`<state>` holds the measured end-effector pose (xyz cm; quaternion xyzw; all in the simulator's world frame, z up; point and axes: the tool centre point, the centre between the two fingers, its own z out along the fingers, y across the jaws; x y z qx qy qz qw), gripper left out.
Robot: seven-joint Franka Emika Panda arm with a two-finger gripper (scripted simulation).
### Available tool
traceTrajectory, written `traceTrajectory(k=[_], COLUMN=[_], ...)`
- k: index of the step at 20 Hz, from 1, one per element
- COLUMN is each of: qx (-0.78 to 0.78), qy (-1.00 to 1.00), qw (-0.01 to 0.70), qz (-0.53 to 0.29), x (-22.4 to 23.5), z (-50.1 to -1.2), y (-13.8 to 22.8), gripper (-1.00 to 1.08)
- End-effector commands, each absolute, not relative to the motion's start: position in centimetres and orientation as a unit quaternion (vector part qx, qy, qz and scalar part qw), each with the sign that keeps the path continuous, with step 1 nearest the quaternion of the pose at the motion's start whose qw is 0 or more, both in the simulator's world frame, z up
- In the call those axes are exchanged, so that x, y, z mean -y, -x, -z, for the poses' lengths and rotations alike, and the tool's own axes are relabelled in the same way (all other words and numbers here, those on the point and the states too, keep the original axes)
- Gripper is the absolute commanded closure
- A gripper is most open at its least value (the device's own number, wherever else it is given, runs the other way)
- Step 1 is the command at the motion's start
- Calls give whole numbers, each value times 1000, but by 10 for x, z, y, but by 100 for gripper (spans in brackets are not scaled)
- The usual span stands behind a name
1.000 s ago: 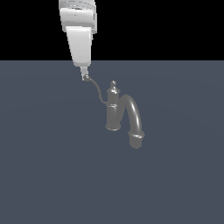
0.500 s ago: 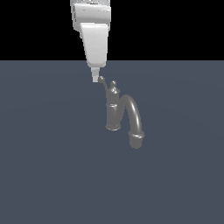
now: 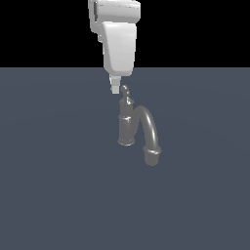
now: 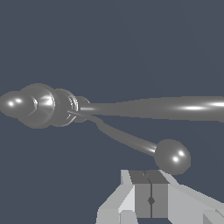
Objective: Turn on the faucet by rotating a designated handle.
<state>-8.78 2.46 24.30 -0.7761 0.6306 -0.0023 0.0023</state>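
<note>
Gripper (image 3: 115, 89) hangs from above, tip just beside the exterior view's left of the faucet (image 3: 128, 122) top. Jaws together, nothing between them; wrist view shows the two fingers (image 4: 151, 194) pressed flat against each other. Handle (image 4: 127, 139) runs from the post as a thin curved lever; its ball tip sits just beside the fingertips, contact unclear. Faucet stands upright mid-counter (image 3: 58, 185), thick arched spout turning down toward the exterior view's right.

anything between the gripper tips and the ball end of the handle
Nothing. In the wrist view only bare dark floor shows between the gripper, jaws closed together, and the handle ball tip.
</note>
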Motion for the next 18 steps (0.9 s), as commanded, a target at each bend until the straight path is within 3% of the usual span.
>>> traceTrajectory(k=[1,18], qx=[-635,-639], qy=[773,769], qw=[2,0], qz=[2,0], x=[-8,79], z=[-243,-241], y=[86,71], gripper=[108,108])
